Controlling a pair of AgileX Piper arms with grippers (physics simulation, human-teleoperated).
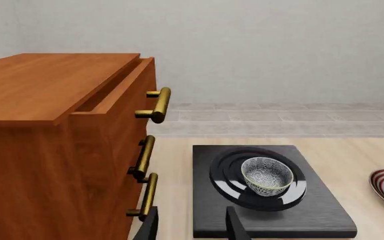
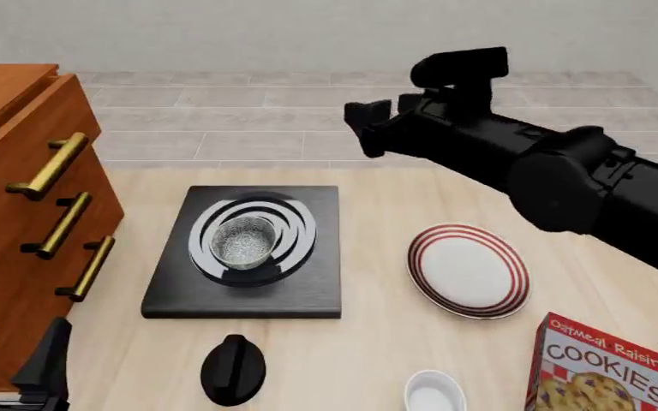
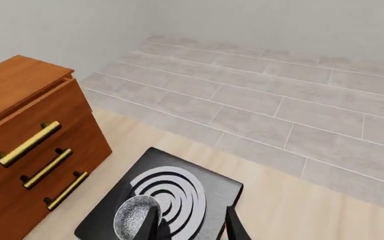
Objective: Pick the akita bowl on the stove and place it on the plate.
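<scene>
On the stove's (image 2: 249,257) ringed middle sits the akita bowl (image 2: 244,241), upright, its speckled inside plain from the front and left wrist views; the right wrist view shows it only partly, behind a dark finger. To its right, well apart on the table (image 2: 375,342), lies the plate (image 2: 469,270), bare; the left wrist view catches only its red-ringed edge at the frame border. High above the table hangs the right gripper (image 2: 373,120), its fingers spread and holding nothing, with the bulky arm covering the table's far right. Only the two finger tips of the left gripper (image 2: 14,353) show at the front view's lower left corner, parted and bare, beside the wooden drawer cabinet (image 2: 20,214). Near the front edge, a black knob (image 2: 233,369) shows whole, while a small white bowl (image 2: 434,394) and a cookie box (image 2: 598,368) are partly cut off
</scene>
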